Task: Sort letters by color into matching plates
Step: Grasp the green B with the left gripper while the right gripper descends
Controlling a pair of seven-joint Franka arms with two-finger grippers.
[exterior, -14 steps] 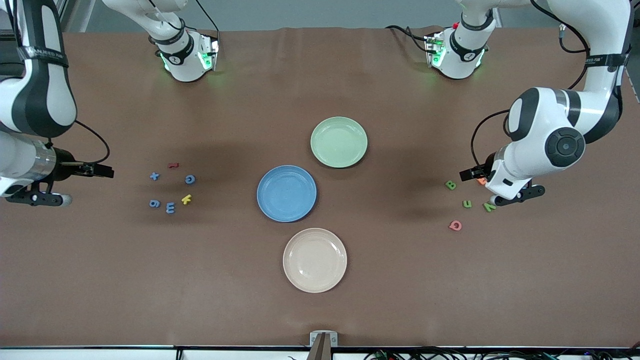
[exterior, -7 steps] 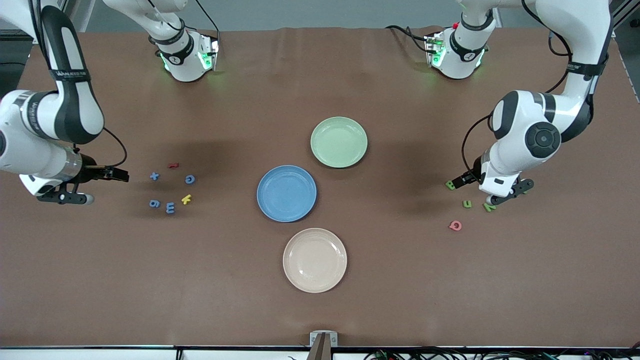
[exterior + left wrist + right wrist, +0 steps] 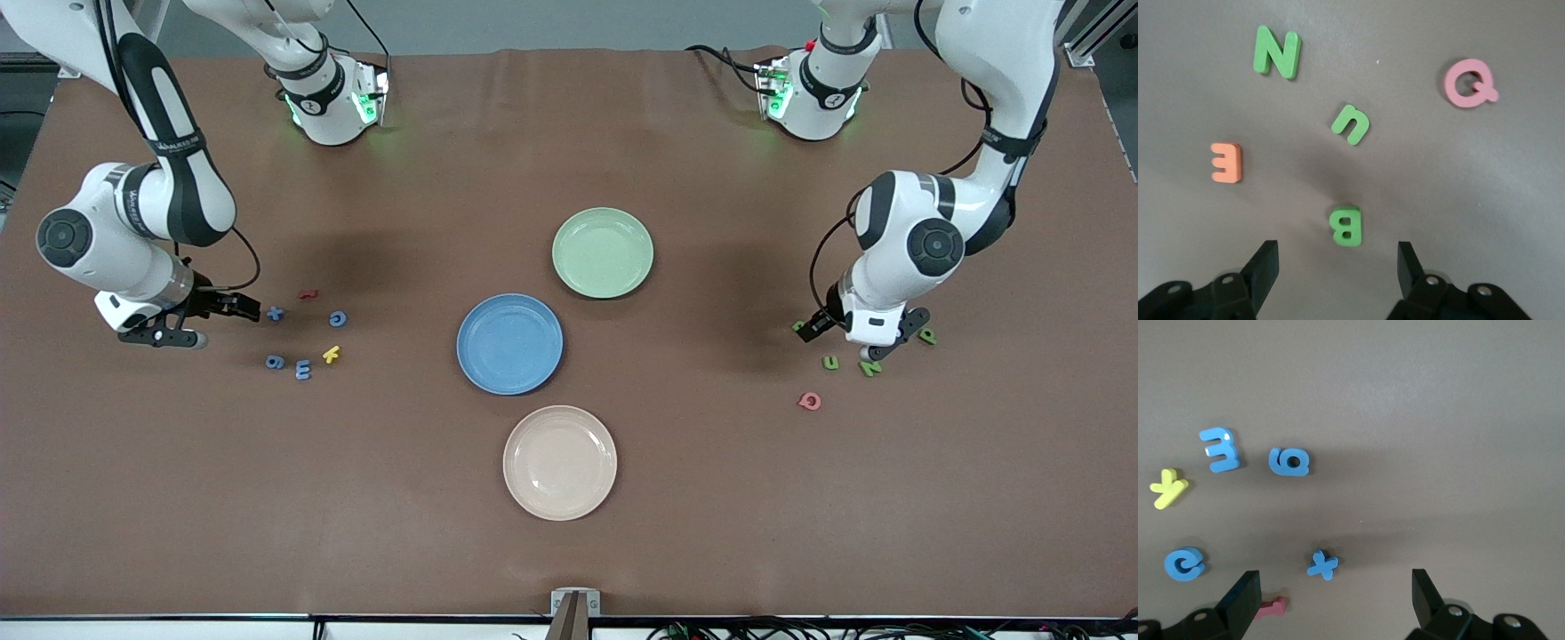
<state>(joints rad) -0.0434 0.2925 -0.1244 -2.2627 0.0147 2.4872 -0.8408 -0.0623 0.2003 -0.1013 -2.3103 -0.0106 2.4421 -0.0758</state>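
Green B (image 3: 1346, 227) lies between the left gripper's (image 3: 1338, 261) spread jaws; right gripper (image 3: 1335, 587) released above the blue cross (image 3: 1321, 565)

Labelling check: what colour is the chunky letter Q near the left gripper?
Pink chunky letter Q, clearest in the left wrist view.

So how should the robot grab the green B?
Probably from straight above, pinching the green B across its two long flat sides. It lies flat on the table, and the left gripper hangs over it, fingers apart on either side. No neighbour touches it, so there is room for both fingers.
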